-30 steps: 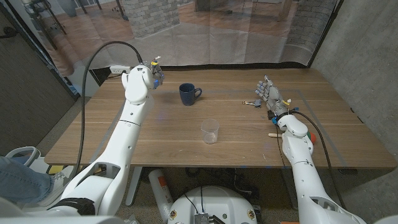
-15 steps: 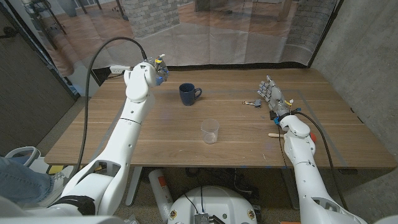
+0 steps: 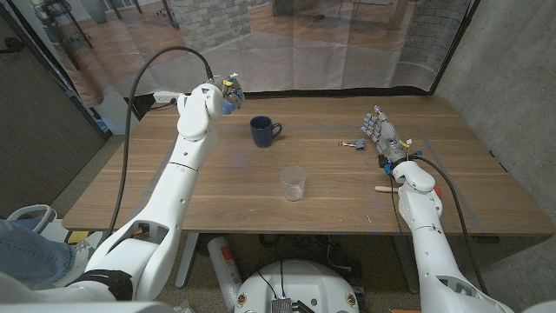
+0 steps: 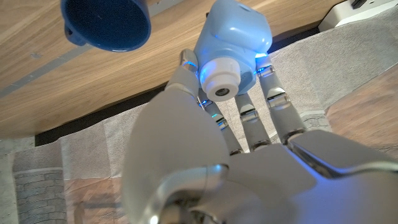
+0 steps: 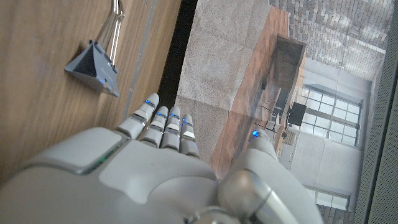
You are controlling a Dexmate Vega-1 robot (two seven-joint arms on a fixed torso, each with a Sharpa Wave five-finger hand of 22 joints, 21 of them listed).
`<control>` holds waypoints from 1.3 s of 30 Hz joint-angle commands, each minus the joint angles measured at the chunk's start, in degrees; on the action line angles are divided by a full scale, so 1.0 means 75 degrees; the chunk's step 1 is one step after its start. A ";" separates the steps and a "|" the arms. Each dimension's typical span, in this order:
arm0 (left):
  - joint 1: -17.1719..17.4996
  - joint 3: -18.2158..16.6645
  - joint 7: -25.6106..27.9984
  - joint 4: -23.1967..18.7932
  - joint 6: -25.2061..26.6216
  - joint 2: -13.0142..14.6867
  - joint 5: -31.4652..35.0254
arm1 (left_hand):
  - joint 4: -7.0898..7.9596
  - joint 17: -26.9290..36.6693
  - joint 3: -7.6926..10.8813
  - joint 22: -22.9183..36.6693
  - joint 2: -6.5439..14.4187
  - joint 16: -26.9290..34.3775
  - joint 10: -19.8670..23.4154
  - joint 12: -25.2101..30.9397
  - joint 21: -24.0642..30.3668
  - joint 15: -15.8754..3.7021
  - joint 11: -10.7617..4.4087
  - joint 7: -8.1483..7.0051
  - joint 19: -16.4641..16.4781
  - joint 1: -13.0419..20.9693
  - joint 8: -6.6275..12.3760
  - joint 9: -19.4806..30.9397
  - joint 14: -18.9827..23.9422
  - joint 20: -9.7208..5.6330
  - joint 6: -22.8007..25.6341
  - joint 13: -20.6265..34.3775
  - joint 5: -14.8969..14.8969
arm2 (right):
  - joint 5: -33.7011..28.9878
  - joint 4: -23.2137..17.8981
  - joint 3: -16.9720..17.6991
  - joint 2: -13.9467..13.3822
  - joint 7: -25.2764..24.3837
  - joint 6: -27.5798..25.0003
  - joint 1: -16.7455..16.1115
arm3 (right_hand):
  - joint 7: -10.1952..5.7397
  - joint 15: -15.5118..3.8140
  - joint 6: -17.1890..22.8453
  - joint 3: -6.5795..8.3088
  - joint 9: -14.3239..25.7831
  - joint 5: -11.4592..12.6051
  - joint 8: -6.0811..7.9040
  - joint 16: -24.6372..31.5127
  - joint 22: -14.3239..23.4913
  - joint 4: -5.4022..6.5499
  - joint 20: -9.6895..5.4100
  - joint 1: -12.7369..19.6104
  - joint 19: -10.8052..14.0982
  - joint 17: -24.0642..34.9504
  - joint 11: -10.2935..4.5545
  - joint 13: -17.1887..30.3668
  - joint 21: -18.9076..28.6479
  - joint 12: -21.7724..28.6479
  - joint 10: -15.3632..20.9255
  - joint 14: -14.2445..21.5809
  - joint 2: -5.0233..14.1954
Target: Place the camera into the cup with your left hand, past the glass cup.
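Pale-blue camera (image 4: 233, 46) pinched in left hand (image 3: 224, 94) fingers, near table (image 3: 217, 196) far edge | right hand (image 3: 380, 135) fingers spread, empty

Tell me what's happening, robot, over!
Left hand holds the toy camera up, left of the blue cup. Right hand open. Glass cup stands nearer, apart.

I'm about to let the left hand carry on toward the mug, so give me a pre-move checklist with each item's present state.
1. Camera held in left hand: ok.
2. Blue mug upright, opening free: ok.
3. Mug empty inside: ok in the left wrist view.
4. Glass cup upright, apart from the mug: ok.
5. Right hand away from the mug, beside the binder clip: ok.
6. Camera over the mug: not ok, it is off to one side.
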 commanded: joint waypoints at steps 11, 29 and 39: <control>-0.0040 0.0187 0.0547 0.0083 -0.1126 0.0111 -0.0548 | 0.0687 0.0529 0.0808 0.0004 0.0223 -0.0025 0.0224 0.0003 -0.0011 -0.1740 -0.0058 -0.0018 0.0017 0.0094 0.0074 0.0026 0.0791 -0.0012 0.0129 0.0730 0.0057 | 0.0044 -0.0117 0.0032 -0.0043 0.0048 -0.0010 -0.0053 | 0.0043 -0.0014 0.0040 -0.0029 0.0030 -0.0001 0.0019 -0.0013 0.0027 0.0031 -0.0180 0.0050 0.0071 0.0020 -0.0001 0.0028 -0.0019 0.0017 0.0054 0.0042 0.0079; 0.0016 0.0252 0.1043 0.0295 -0.1729 0.0000 -0.0965 | 0.0690 0.0567 0.0861 -0.0001 0.0178 -0.0063 0.0319 -0.0049 -0.0009 -0.1777 -0.0063 -0.0020 0.0033 0.0033 0.0097 0.0024 0.0860 -0.0041 0.0213 0.0832 0.0058 | 0.0054 -0.0005 0.0018 -0.0026 0.0040 0.0017 0.0033 | 0.0039 -0.0031 0.0045 -0.0036 0.0030 -0.0008 0.0020 -0.0011 0.0028 0.0027 -0.0172 0.0060 0.0111 0.0020 -0.0004 0.0028 -0.0041 0.0013 0.0057 0.0073 0.0087; 0.0047 0.0267 0.1254 0.0444 -0.2044 -0.0037 -0.1199 | 0.0688 0.0585 0.0889 -0.0002 0.0147 -0.0087 0.0373 -0.0078 -0.0011 -0.1775 -0.0075 -0.0025 0.0036 0.0001 0.0104 0.0022 0.0891 -0.0050 0.0243 0.0887 0.0059 | 0.0017 0.0020 0.0035 -0.0027 -0.0002 -0.0001 0.0030 | 0.0042 -0.0023 0.0040 -0.0042 0.0030 -0.0013 0.0017 -0.0008 0.0028 0.0025 -0.0173 0.0065 0.0141 0.0020 -0.0018 0.0028 -0.0054 0.0011 0.0062 0.0096 0.0090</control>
